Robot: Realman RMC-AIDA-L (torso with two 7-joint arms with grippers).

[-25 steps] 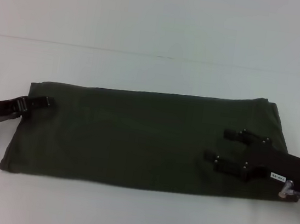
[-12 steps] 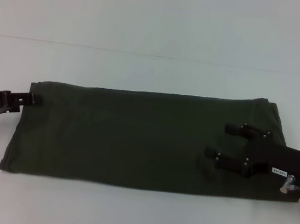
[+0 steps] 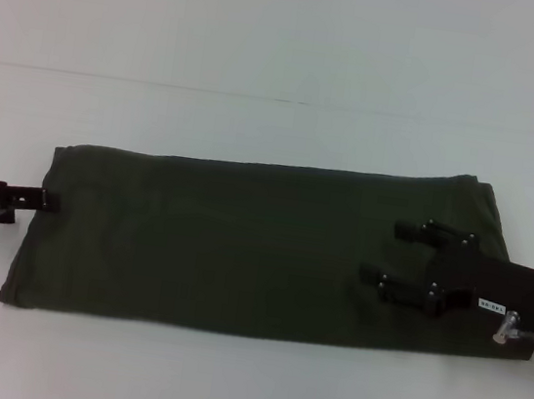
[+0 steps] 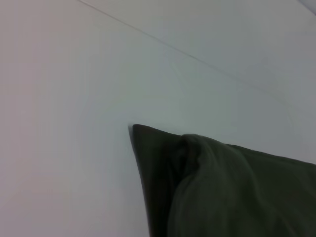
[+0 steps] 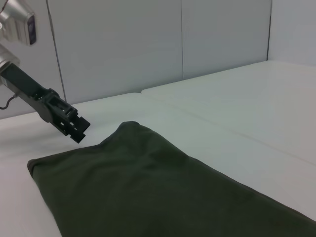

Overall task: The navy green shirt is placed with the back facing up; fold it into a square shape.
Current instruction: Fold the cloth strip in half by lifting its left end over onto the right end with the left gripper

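Shirt (image 3: pixel 241 245) lies on desk (image 3: pixel 287 45) as long folded band. Right hand (image 3: pixel 386 250) above its right end, fingers wide, empty. Left hand (image 3: pixel 39 197) at left edge; can't tell its grip. Next, probably: fold ends together into square

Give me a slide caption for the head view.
Navy green shirt folded lengthwise; right hand open over it, left hand at its edge.
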